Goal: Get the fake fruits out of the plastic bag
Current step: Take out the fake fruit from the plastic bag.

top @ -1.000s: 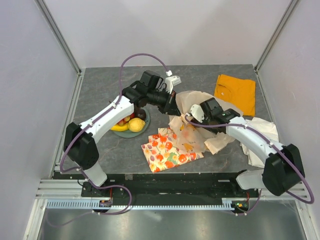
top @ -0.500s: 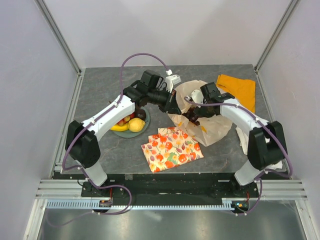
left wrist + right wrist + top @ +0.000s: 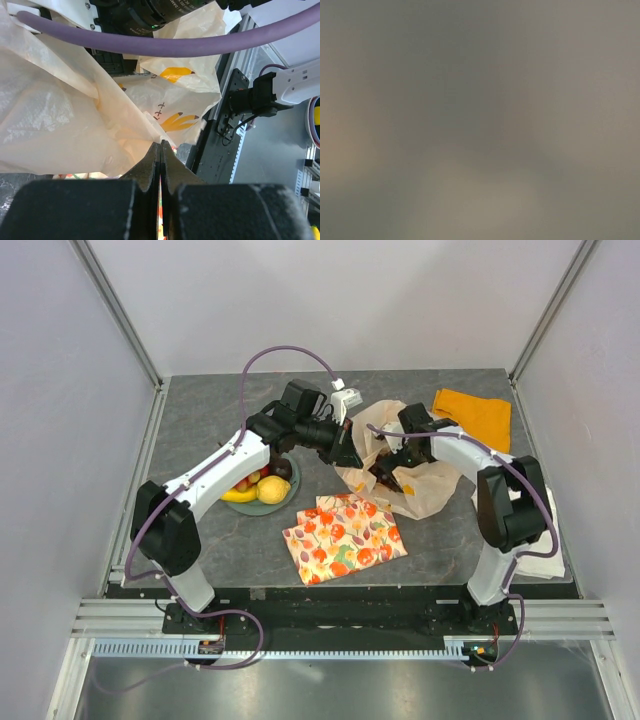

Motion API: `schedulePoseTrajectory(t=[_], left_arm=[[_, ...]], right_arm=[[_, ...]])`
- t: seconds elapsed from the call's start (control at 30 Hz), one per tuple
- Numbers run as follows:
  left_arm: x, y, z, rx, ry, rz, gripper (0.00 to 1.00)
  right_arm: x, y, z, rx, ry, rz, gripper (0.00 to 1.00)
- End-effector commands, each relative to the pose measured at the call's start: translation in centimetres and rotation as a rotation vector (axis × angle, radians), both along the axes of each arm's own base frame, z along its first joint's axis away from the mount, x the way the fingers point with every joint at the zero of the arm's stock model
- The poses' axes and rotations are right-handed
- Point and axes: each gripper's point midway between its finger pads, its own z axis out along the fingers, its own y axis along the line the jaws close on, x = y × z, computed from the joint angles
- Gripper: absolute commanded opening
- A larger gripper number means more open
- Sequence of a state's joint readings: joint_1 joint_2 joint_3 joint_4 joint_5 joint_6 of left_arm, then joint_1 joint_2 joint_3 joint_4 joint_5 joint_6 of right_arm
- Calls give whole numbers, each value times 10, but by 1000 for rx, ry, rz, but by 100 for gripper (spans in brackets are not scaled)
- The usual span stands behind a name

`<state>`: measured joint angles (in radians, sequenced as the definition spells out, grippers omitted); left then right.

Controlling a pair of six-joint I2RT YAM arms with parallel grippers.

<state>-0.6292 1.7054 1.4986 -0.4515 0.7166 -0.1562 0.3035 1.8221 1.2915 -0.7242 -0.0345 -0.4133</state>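
The plastic bag [image 3: 432,486], thin cream film with yellow prints, lies at the table's centre right. My left gripper [image 3: 350,456] is shut on the rim of its mouth. In the left wrist view the black fingers [image 3: 150,165] meet, with the bag [image 3: 60,115] pinched at their tips [image 3: 161,145]. My right gripper [image 3: 383,468] reaches down into the bag's mouth, and its jaws are hidden by the film. The right wrist view is a grey-beige blur. A lemon [image 3: 272,488], a banana [image 3: 238,496] and a dark round fruit lie on a green plate [image 3: 262,507].
A flat cloth with red-orange fruit prints [image 3: 343,537] lies in front of the bag. An orange cloth [image 3: 478,415] sits at the back right. A white cloth [image 3: 550,560] lies under the right arm. Grey walls close in the table on three sides.
My right arm has dipped its gripper deeper into the bag's mouth. The bag now stands fuller. The left arm has not moved.
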Motion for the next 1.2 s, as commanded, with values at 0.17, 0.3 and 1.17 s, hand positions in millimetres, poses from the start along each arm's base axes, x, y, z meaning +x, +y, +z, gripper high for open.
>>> schedulePoseTrajectory(t=[0.17, 0.3, 1.17], left_arm=[[-1, -1, 19, -44, -35, -10, 2], [4, -3, 23, -47, -51, -8, 2], [43, 44, 153, -321, -162, -116, 80]], right_arm=[[14, -10, 0, -44, -21, -45, 49], [29, 10, 73, 130, -137, -10, 42], [-29, 79, 306, 751, -398, 179, 50]])
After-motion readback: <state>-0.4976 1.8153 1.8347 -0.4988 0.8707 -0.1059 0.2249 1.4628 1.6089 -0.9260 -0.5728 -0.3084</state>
